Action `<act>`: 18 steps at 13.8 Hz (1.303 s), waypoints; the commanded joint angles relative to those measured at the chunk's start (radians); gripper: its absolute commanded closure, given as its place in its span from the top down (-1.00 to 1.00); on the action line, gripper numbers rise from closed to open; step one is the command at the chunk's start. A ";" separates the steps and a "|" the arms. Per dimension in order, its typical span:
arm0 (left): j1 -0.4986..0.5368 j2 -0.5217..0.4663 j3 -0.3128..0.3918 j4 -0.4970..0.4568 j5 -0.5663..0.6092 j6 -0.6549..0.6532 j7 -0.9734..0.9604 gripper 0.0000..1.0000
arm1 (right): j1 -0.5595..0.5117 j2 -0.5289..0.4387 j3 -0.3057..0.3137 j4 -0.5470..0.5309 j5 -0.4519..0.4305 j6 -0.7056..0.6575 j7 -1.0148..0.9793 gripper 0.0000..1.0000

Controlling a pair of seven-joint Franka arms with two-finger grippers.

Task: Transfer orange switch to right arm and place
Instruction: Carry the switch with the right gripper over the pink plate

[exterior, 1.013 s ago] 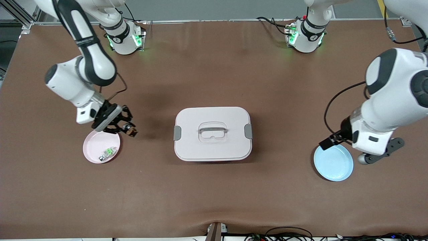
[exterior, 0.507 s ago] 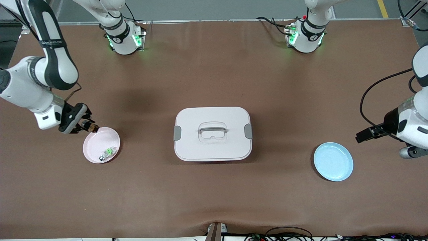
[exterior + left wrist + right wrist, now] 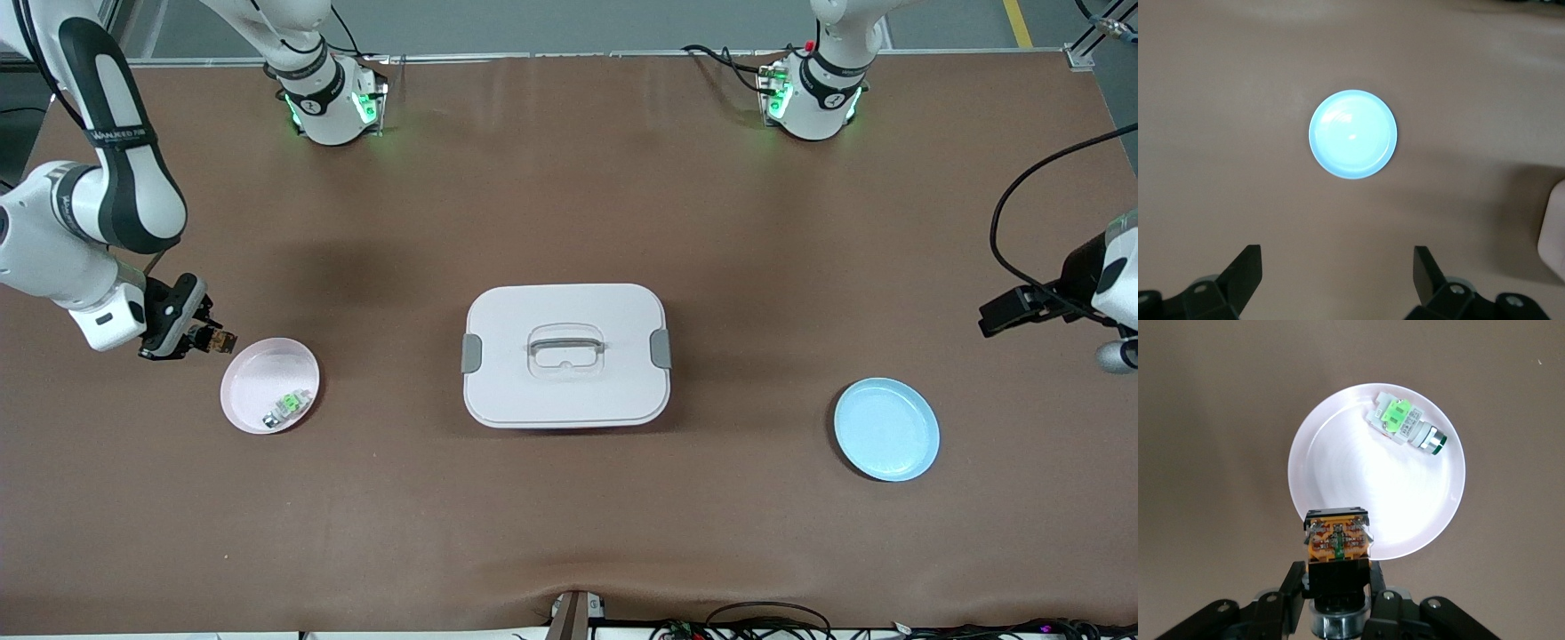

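Placing step: right gripper (image 3: 206,339) jaws pinch the orange switch (image 3: 1337,543) just beside the pink plate (image 3: 253,391). Left gripper (image 3: 1337,280), jaws spread, moves up and away from the blue plate (image 3: 1353,134). Next: lower, release.

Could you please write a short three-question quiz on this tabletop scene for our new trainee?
1. True or false: the right end effector grips the small black-and-orange switch.
2. What lies in the round pink plate? A) green-and-white component B) orange switch C) nothing
3. Fill in: the left end effector is ____ and holds nothing, with the round light-blue plate in its wrist view.

Key: 1 true. 2 A, the small green-and-white component. 3 open.
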 commanded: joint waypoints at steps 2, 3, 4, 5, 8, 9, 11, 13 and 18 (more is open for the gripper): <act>-0.039 -0.100 0.043 -0.026 -0.010 -0.060 0.092 1.00 | -0.027 0.040 0.021 0.016 -0.022 0.079 -0.108 -1.00; -0.120 -0.115 0.120 -0.028 -0.011 -0.088 0.092 1.00 | -0.028 0.049 0.021 0.007 -0.022 0.117 -0.135 -1.00; -0.218 -0.132 0.220 -0.028 -0.027 -0.108 0.098 1.00 | -0.030 0.057 0.023 -0.013 -0.020 0.165 -0.148 -1.00; -0.281 -0.149 0.294 -0.037 -0.051 -0.121 0.122 1.00 | -0.027 0.058 0.023 -0.036 -0.020 0.206 -0.150 -1.00; -0.300 -0.209 0.383 -0.101 -0.158 -0.106 0.227 1.00 | -0.027 0.089 0.027 -0.059 -0.016 0.266 -0.178 -1.00; -0.328 -0.253 0.417 -0.162 -0.172 -0.073 0.241 1.00 | -0.027 0.099 0.029 -0.059 -0.008 0.280 -0.200 -1.00; -0.371 -0.343 0.469 -0.296 -0.176 0.013 0.279 1.00 | -0.028 0.119 0.033 -0.059 -0.005 0.289 -0.220 -1.00; -0.374 -0.353 0.469 -0.304 -0.179 0.003 0.270 1.00 | -0.022 0.127 0.041 -0.056 0.018 0.288 -0.251 -1.00; -0.369 -0.352 0.462 -0.304 -0.179 -0.022 0.276 1.00 | -0.024 0.178 0.078 -0.034 0.147 0.289 -0.312 -1.00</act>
